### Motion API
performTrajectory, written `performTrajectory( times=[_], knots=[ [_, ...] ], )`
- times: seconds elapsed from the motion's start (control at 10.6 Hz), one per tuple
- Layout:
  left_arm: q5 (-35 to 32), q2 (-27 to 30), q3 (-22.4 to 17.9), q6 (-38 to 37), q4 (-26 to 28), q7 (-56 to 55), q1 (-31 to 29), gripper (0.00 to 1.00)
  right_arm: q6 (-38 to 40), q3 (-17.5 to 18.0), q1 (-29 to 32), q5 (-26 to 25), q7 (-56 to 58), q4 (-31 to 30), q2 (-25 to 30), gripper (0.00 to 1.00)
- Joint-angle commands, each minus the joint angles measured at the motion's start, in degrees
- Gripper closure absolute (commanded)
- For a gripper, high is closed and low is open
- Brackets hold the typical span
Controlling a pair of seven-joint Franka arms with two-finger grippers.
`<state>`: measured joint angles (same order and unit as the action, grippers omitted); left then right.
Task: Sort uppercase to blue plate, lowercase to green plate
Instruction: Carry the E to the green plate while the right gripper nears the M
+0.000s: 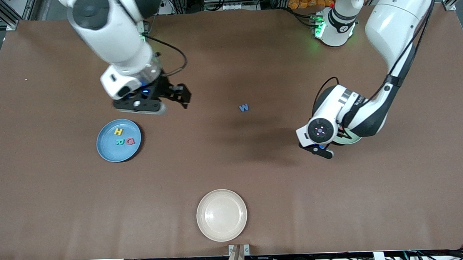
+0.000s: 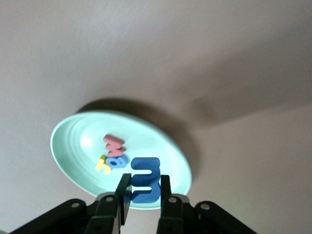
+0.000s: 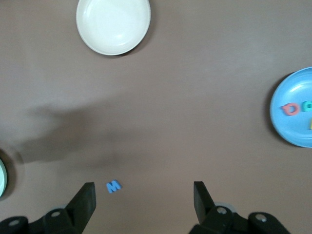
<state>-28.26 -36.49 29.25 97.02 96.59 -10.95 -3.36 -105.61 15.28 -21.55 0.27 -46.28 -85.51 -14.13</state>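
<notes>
Cream plate (image 1: 221,215) on brown table (image 1: 233,176) — left pincer (image 2: 141,192) clamps blue m (image 2: 145,179); right pincer (image 3: 144,202) apart.

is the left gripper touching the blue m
Touching. The left wrist view shows the left gripper shut on the blue m, a finger against each side.

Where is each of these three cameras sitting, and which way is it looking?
Front view: high across the table, facing both arms over the blue plate, cream plate and blue w.
Left wrist view: on the left arm, looking down at the green plate; left gripper shut on the blue m.
Right wrist view: on the right arm, looking down; open right gripper shows.
Shared: the blue w, front and right wrist.
</notes>
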Motion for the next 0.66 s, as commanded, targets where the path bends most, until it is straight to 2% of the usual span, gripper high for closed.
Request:
performTrajectory(
  times=[0.0, 0.19, 0.28, 0.38, 0.56],
  knots=[
    [1.1, 2.9, -0.6, 0.2, 4.2, -0.6, -2.6, 1.00, -1.1, 1.0, -4.1, -2.1, -4.2, 3.4, -2.9, 0.10],
    [1.9, 3.0, -3.0, 0.2, 5.0, -1.4, -3.4, 1.00, -4.2, 1.0, -8.6, -4.7, -7.1, 4.1, -5.5, 0.09],
    [2.4, 2.4, -3.1, 0.4, 5.1, -1.5, -5.1, 0.92, -4.3, 1.0, -10.0, -6.1, -7.4, 4.4, -6.8, 0.08],
    [4.7, 2.2, -3.2, 0.8, 5.1, -1.5, -6.0, 0.81, -4.3, 1.0, -12.2, -7.0, -7.5, 5.9, -8.8, 0.07],
    [6.8, 2.3, -3.2, 0.9, 5.1, -1.5, -7.0, 0.49, -4.3, 1.1, -15.0, -7.0, -7.8, 9.1, -14.4, 0.07]
  ],
)
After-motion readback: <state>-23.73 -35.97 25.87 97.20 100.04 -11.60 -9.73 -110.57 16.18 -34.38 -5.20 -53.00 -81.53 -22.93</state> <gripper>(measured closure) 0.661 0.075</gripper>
